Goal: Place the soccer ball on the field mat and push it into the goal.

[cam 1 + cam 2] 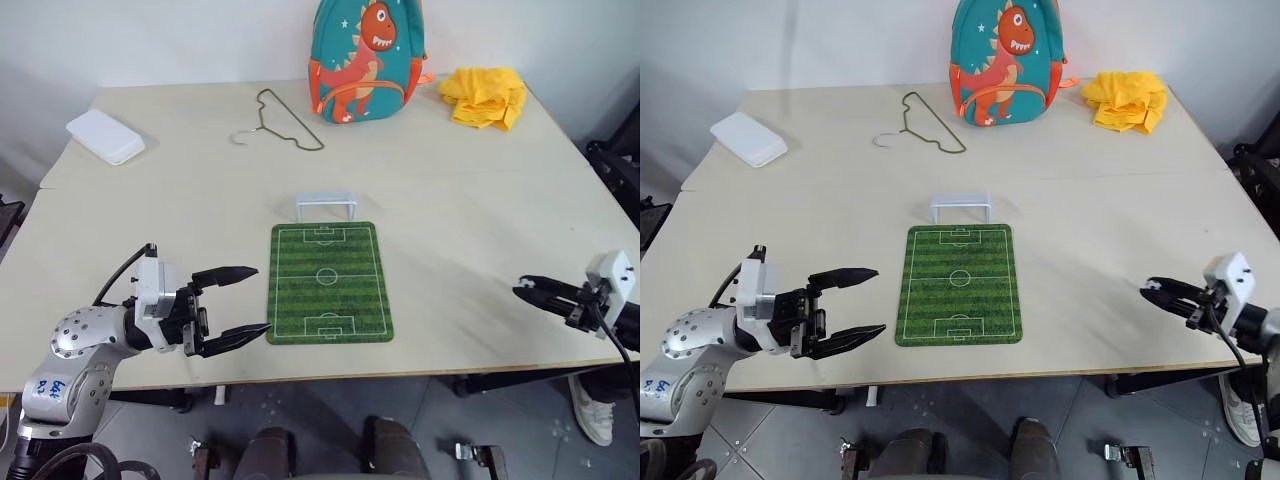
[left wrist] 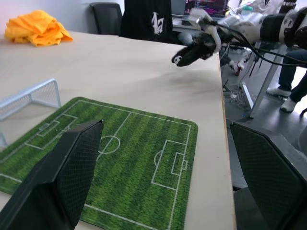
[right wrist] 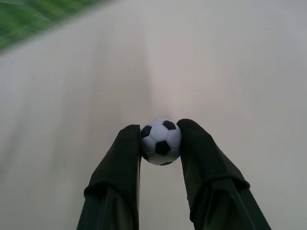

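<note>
While right end effector (image 3: 160,143) pinches soccer ball (image 3: 160,141), field mat (image 1: 328,283) lengthwise toward goal (image 1: 325,206), left end effector (image 1: 245,300) agape

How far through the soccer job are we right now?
Done: the soccer ball is pinched between the right end effector fingers, above the table, right of the field mat. In hand: getting it over to the mat, which has no ball on it. Left: set it down and push it into the goal at the mat's far end. The left end effector is open near the mat.
</note>
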